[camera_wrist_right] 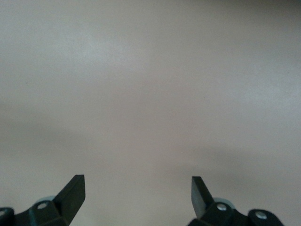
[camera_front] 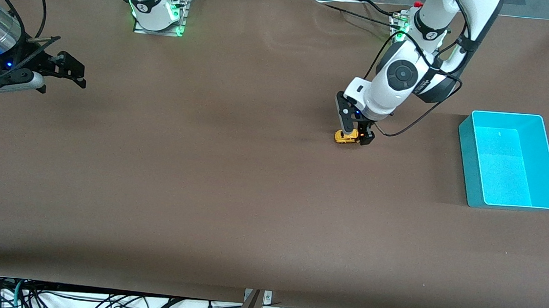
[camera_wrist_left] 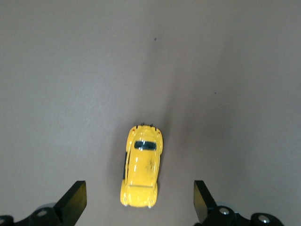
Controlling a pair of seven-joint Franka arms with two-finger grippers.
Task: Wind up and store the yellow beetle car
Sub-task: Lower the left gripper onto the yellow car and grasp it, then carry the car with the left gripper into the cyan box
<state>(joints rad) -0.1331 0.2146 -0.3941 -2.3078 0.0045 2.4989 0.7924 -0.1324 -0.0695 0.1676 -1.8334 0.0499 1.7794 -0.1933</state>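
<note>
The yellow beetle car (camera_front: 346, 137) stands on its wheels on the brown table, between the middle and the turquoise bin (camera_front: 511, 160). My left gripper (camera_front: 357, 135) is still above the car, open, with its fingers not yet down on either side of it. In the left wrist view the car (camera_wrist_left: 142, 165) appears between the two spread fingers (camera_wrist_left: 71, 203), untouched. My right gripper (camera_front: 68, 70) is open and empty, waiting above the table at the right arm's end; its wrist view shows only bare table between its fingertips (camera_wrist_right: 137, 188).
The turquoise bin has nothing in it and stands toward the left arm's end of the table, beside the car. The two arm bases (camera_front: 158, 10) stand along the table's edge farthest from the front camera. Cables hang below the table's near edge (camera_front: 96, 301).
</note>
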